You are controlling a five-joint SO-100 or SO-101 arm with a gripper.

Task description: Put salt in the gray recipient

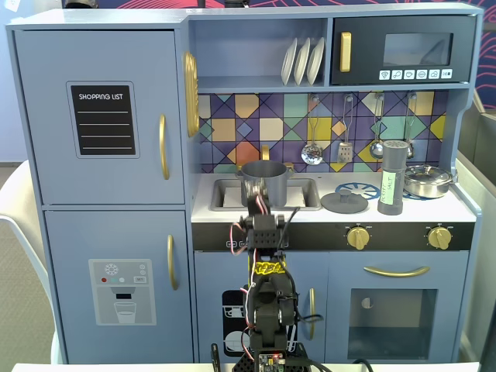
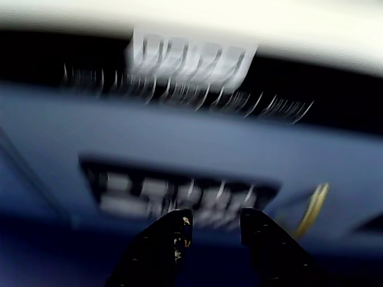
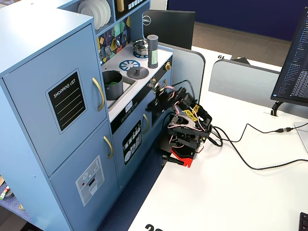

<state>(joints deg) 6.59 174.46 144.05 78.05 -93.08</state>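
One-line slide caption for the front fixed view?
Toy kitchen: salt shaker upright beside the lid, gray pot in the sink, arm in front of the counter.

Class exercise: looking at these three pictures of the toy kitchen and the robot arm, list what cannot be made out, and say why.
- Wrist view: motion blur smears the blue cabinet front; the black claw tips show a gap, nothing between.
- Matte dark-gray two-handled pot in the sink: the arm hides its lower part in a fixed view.
- Tall slim dark-gray salt shaker: label text too small.
- Shiny steel pan: contents hidden by its lid.

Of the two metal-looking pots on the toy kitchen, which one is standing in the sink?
The matte dark-gray pot stands in the sink, left of the salt shaker. The shiny steel pan sits on the stove side, right of the shaker.
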